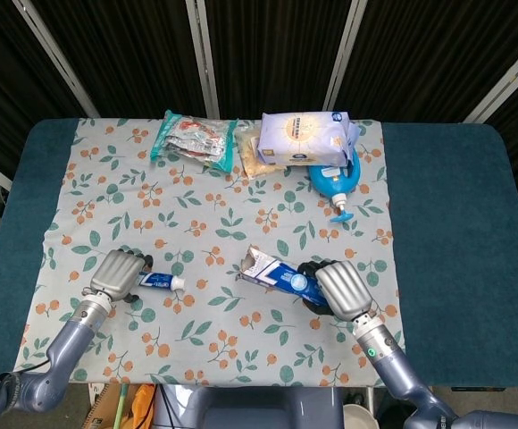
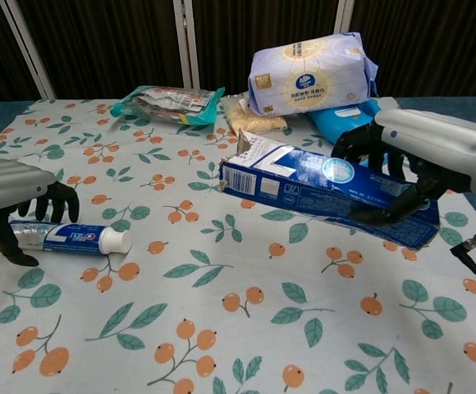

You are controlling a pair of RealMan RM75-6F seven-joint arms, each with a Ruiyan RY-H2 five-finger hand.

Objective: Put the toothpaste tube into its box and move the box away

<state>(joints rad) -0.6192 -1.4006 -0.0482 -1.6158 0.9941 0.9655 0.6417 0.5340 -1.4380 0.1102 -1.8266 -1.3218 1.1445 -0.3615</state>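
Table (image 1: 446, 206) with dark teal top fills most of the head view; a pale cloth (image 1: 205, 232) printed with orange berries and green leaves covers its middle, teal bare at left and right. Behind, along the upper frame, black pleated curtain (image 1: 268, 54) crossed by slanted white bars (image 1: 204, 55). Light even, shadows soft.

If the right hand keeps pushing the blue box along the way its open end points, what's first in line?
Probably only bare cloth, not the white-capped blue toothpaste tube under the left hand. The right hand holds the blue toothpaste box with its open end pointing left and back, past the tube's cap; bare floral cloth lies between. Depth is uncertain.
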